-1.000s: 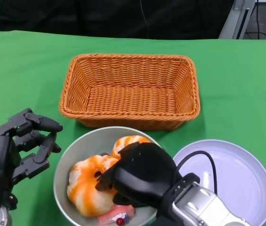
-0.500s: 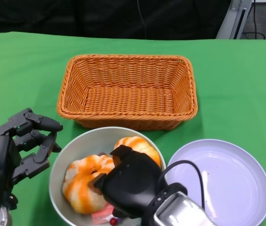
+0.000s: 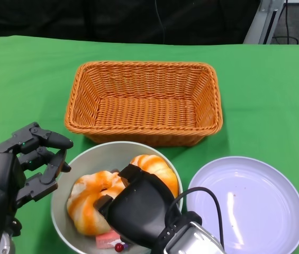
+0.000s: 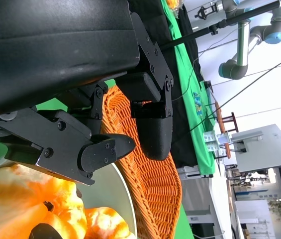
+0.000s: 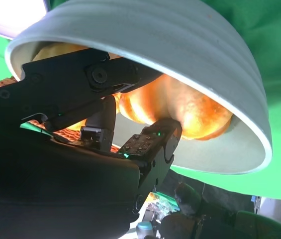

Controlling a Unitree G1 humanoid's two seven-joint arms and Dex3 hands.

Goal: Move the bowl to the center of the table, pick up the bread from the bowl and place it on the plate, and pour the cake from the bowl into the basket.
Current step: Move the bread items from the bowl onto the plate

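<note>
A grey bowl stands at the near middle of the green table, just in front of the basket. In it lie a ring-shaped orange and white bread, a round orange bread and a pink cake with a red cherry. My right hand reaches into the bowl at its near right rim and hides part of the inside. In the right wrist view the fingers reach into the bowl, with bread showing inside. My left hand hovers with curled fingers just left of the bowl, holding nothing.
An orange wicker basket with nothing in it stands behind the bowl. A pale lilac plate with nothing on it lies at the near right. The left wrist view shows the basket beyond the left hand's fingers.
My right hand has drawn the bowl leftward, away from the plate and closer to the left hand. The left hand has barely moved.
</note>
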